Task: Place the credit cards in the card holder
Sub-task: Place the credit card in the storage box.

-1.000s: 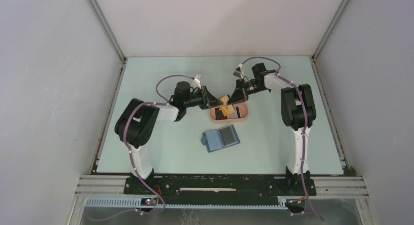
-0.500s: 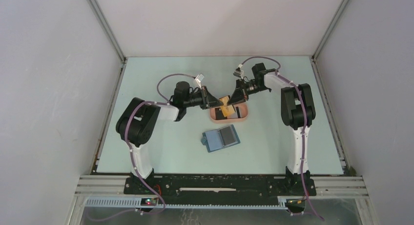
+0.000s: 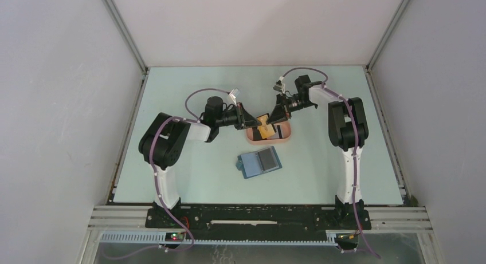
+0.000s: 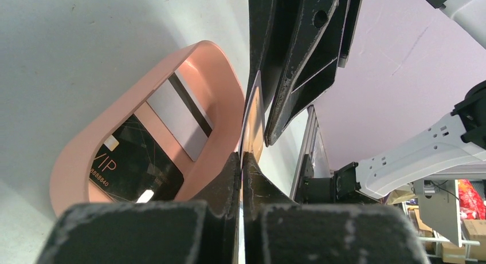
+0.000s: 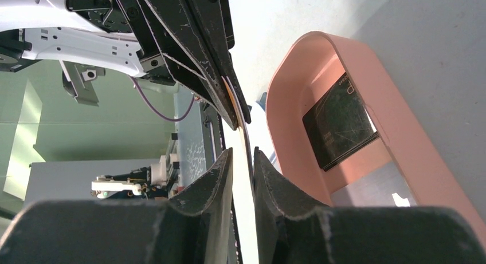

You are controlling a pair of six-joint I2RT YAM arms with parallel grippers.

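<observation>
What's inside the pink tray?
A black card marked VIP and a grey card with a dark stripe lie flat in the pink tray. The left claw holds an orange card above it; that and the tray wall hide the rest of the floor.

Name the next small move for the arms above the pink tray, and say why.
Probably close the right gripper on the orange card. The left gripper is shut on that card above the pink tray, while the right jaws stand apart around its far edge, so it looks about to be handed over. That lets the left gripper open while the right one holds the card.
</observation>
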